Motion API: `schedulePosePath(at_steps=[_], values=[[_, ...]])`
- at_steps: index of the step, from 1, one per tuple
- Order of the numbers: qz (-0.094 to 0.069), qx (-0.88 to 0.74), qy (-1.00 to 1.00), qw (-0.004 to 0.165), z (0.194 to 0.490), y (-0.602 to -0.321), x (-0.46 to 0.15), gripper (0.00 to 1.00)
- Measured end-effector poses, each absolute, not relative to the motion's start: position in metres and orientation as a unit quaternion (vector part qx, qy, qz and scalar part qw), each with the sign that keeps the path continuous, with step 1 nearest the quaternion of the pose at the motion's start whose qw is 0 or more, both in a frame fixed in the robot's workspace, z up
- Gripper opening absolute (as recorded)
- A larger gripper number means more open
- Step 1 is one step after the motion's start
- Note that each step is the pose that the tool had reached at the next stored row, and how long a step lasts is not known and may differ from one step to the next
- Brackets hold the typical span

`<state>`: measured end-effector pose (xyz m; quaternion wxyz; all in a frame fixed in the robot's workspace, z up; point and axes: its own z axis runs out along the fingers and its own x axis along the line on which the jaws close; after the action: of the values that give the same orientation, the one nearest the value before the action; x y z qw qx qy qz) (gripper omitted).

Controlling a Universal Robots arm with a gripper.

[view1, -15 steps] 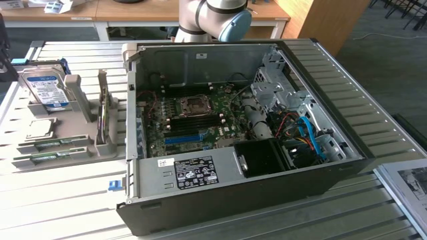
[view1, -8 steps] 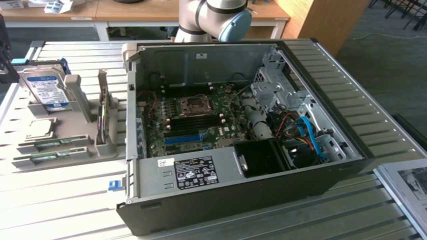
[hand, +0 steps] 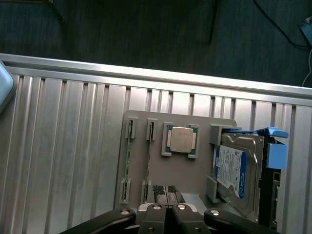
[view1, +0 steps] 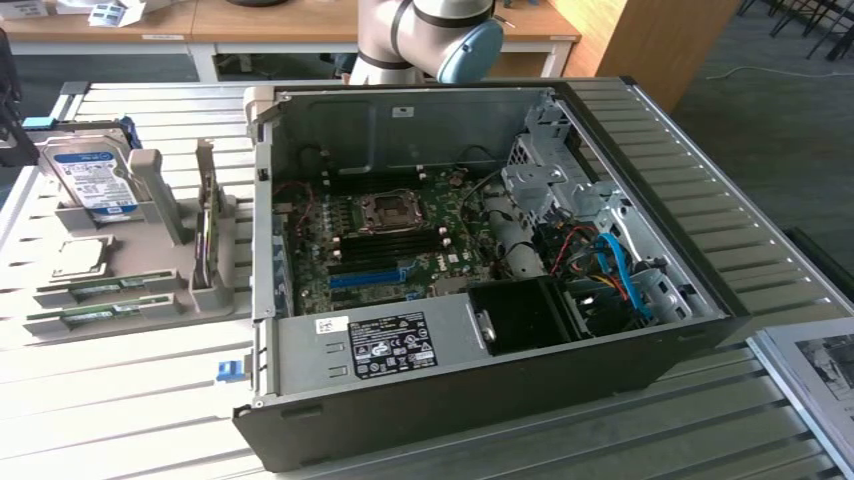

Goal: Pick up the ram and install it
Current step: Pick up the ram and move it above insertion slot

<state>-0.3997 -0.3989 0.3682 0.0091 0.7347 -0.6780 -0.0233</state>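
**Fingers closed and empty above the parts holder, ram still in its slots**

In the wrist view the gripper [hand: 165,188] is closest to the camera. Its two dark-padded fingers [hand: 157,191] are pressed together with no gap and nothing between them. They hang over the near edge of a grey holder [hand: 204,127] and I cannot tell whether they touch it.

Just beside the fingertips lies one ram stick [hand: 147,161], a thin green board seated edge-up between two clips. The other ram stick [hand: 127,161] sits parallel to it in the next pair of clips, a little further from the fingers. On the holder past the first stick, a square silver processor [hand: 181,140] rests flat in its own recess. A hard drive [hand: 233,170] with a blue-white label leans in a bracket at the holder's far side.

The holder stands on a ribbed metal surface [hand: 63,146], and beyond its edge is dark floor.

In the exterior view an open computer case [view1: 467,390] lies on the surface nearest the camera, with its motherboard [view1: 387,240] exposed. The holder is at the exterior view's left of the case and apart from it. Both ram sticks [view1: 110,288] [view1: 96,314] show as green strips along its near side, with the processor behind them and the hard drive beyond that. At the far end, the arm [view1: 427,40] rises behind the case.
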Motion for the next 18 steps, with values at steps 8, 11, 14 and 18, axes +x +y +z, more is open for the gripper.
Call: schedulePosePath(at_steps=[8, 11, 14, 18], values=[[-0.023, 0.735, -0.678, 0.009, 0.3682, -0.3989, -0.3997, 0.24], [-0.023, 0.735, -0.678, 0.009, 0.3682, -0.3989, -0.3997, 0.24], [-0.023, 0.735, -0.678, 0.009, 0.3682, -0.4004, -0.3997, 0.24], [-0.023, 0.735, -0.678, 0.009, 0.3682, -0.4053, -0.3997, 0.24]])
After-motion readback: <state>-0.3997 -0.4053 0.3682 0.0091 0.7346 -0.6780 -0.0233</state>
